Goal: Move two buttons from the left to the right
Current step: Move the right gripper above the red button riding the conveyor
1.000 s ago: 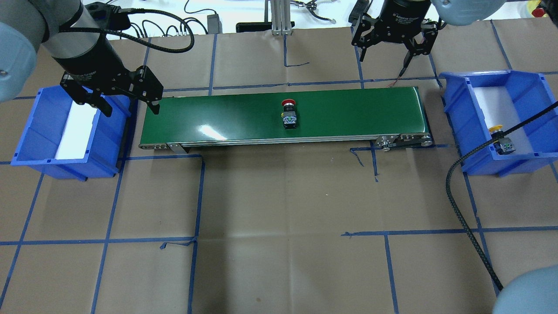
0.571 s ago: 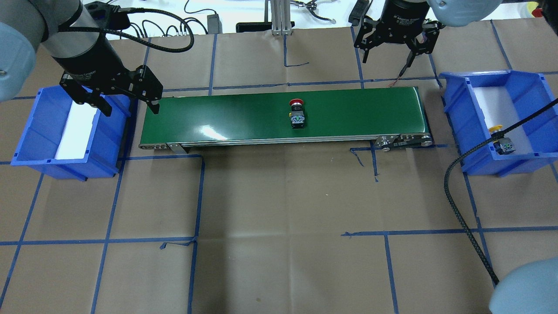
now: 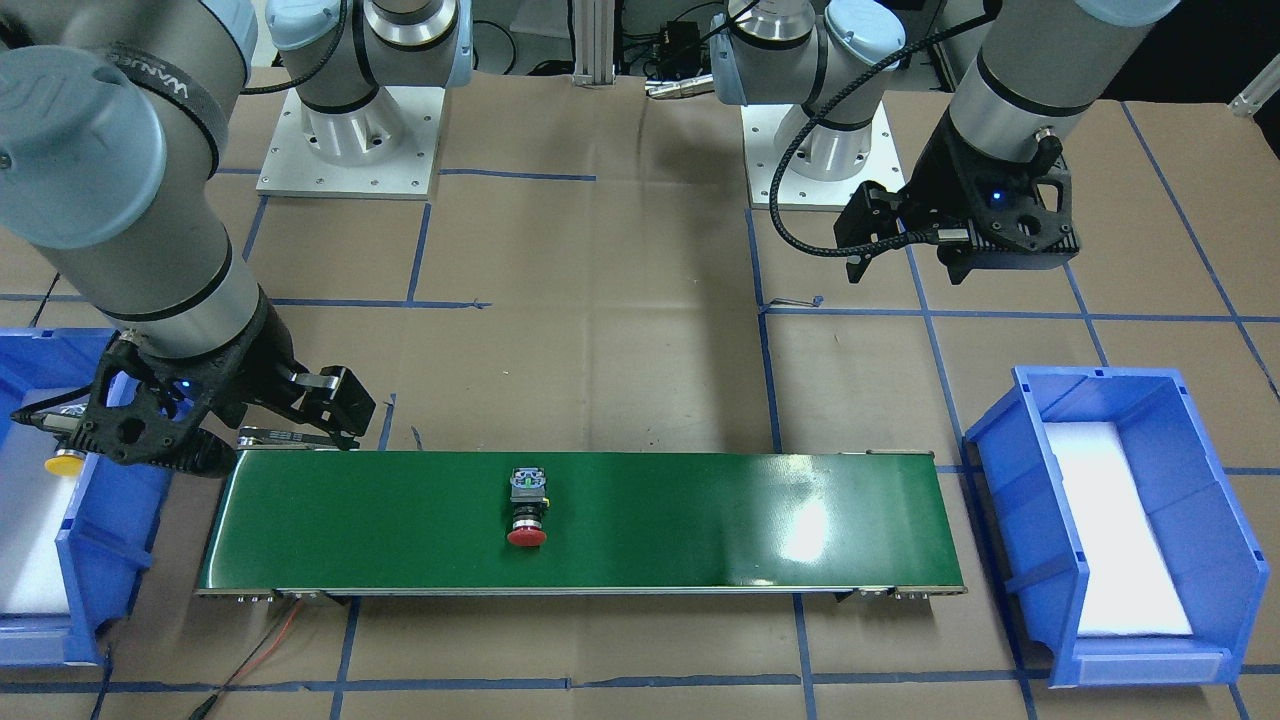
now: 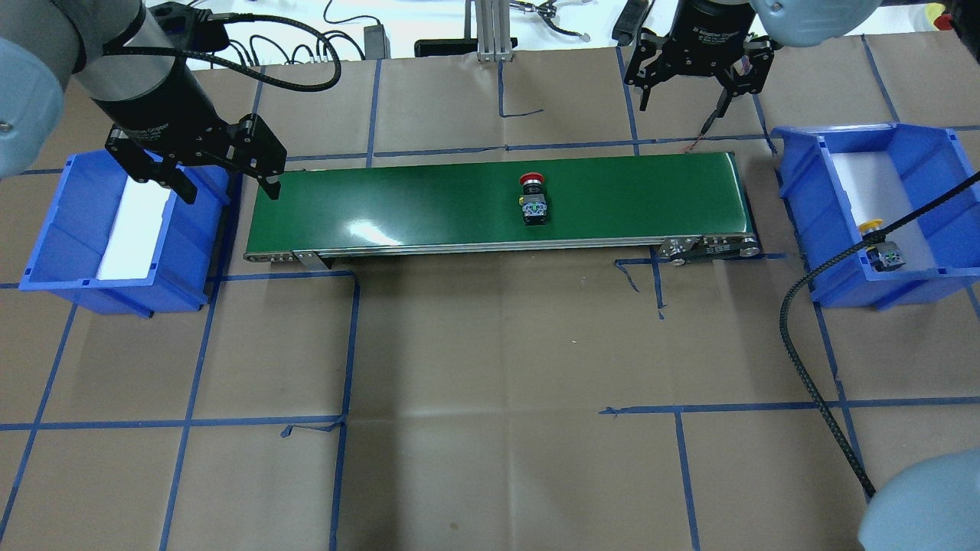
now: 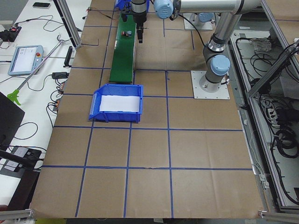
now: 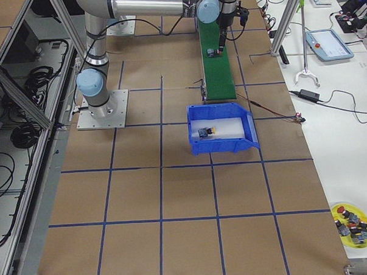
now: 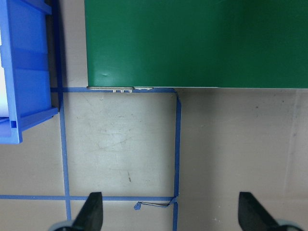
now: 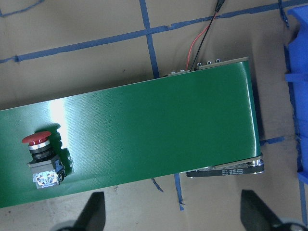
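The red button lies on its side on the green conveyor belt, a little right of the middle; it also shows in the front view and the right wrist view. The yellow button lies in the right blue bin, partly behind a black cable. My left gripper is open and empty, above the gap between the left blue bin and the belt's left end. My right gripper is open and empty, above the table near the belt's right end.
The left bin holds only a white liner. A black corrugated cable crosses the right front of the table and the right bin. A red wire runs to the belt's far right corner. Cables and tools lie past the table's far edge.
The red button has moved to the right along the belt. My right gripper has moved slightly to the right and down. My left gripper has not moved.
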You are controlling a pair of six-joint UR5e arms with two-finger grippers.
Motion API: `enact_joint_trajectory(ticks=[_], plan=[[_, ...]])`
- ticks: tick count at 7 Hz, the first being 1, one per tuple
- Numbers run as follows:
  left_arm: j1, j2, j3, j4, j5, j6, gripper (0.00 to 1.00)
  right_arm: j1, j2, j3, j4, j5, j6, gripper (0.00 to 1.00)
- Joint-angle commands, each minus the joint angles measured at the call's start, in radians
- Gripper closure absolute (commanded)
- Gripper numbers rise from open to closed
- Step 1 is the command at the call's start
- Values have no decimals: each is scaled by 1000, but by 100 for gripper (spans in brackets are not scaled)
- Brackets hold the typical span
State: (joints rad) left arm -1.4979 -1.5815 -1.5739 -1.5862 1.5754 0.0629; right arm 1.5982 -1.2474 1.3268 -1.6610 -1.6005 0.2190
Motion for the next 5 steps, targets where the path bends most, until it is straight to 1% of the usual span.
enact_joint_trajectory(ticks=[1,4,5], plan=[[1,0,0,0,0,0,0,0,0,-3,-2,-4,0,0],[-1,0,0,0,-2,0,0,6,3,11,-2,5,0,1],[1,0,0,0,-2,0,0,9,26,12,-3,10,0,2]])
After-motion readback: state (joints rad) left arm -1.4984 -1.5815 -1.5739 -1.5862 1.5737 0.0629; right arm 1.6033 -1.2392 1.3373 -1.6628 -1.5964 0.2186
